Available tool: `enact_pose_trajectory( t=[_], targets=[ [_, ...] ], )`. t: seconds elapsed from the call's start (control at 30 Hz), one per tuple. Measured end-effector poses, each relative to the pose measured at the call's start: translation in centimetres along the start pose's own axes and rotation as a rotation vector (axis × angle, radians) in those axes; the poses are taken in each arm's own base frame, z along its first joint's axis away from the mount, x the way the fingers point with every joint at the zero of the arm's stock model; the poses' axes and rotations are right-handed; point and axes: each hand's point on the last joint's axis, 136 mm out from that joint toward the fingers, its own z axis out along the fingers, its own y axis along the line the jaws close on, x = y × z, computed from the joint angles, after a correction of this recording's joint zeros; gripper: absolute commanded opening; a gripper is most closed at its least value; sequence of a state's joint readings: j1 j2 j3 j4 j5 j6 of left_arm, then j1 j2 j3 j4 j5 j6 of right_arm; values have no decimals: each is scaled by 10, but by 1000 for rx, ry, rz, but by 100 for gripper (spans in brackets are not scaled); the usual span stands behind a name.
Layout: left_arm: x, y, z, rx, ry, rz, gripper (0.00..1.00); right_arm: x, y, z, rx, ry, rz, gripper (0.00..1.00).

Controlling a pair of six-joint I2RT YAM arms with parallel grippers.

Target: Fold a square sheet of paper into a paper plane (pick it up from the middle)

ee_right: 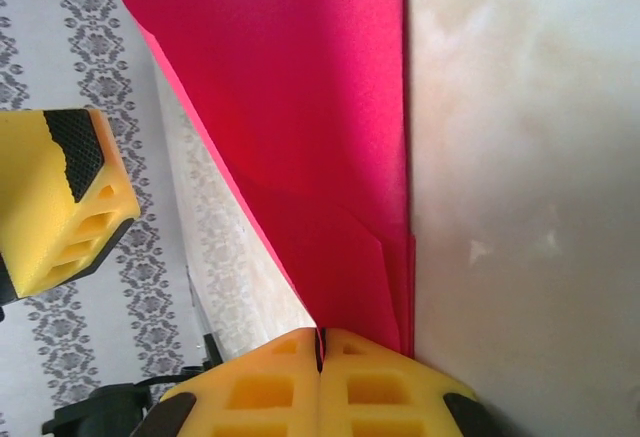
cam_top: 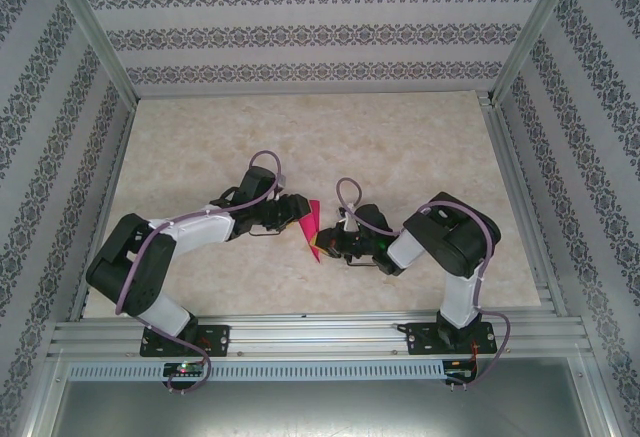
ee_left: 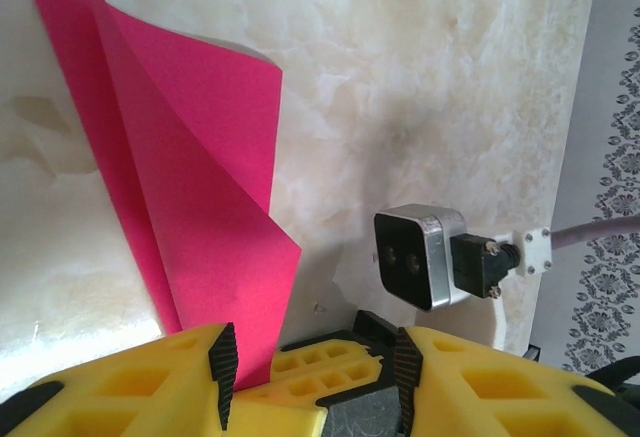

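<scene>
Paper (cam_top: 312, 229), magenta-pink, stands at the middle of the table (cam_top: 400, 147), between the two grippers. From above it shows as a narrow pink sliver. Its upper tip is just beside the left gripper (cam_top: 292, 213) and its lower part is at the right gripper (cam_top: 335, 245). Both arms reach inward, so their wrists nearly meet.

On the right wrist view, the right gripper's yellow fingers (ee_right: 270, 387) are pressed together with no gap, and the paper's lower end is pinched between them. The paper rises from that grip in two layers. One layer has a straight edge running up against the table side, and the other bows away from it. One finger of the left gripper (ee_right: 70, 197), yellow with a black ribbed pad, stands apart from the paper and does not touch it.

On the left wrist view, the left gripper's jaws stand apart and clasp nothing. The paper is upright and creased, with one flap curling over. It comes down just beside one black pad (ee_left: 222, 357); whether it touches that pad I cannot tell. Beyond the gap sits the right wrist's camera (ee_left: 420, 257), silver and black, with its cable.
</scene>
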State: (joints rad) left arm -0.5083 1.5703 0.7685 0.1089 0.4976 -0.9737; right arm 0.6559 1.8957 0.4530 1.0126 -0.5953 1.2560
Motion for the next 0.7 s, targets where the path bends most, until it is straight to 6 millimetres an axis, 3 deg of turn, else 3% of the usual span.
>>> enact_pose_trajectory(
  t=[0.4,0.7],
  targets=[
    [13,3,28,11,102,-4,48,-7,2,0,-20,-34,14,1],
    [0,-15,33,47,83,36,48,-8,2,0,-23,-36,14,2]
  ],
)
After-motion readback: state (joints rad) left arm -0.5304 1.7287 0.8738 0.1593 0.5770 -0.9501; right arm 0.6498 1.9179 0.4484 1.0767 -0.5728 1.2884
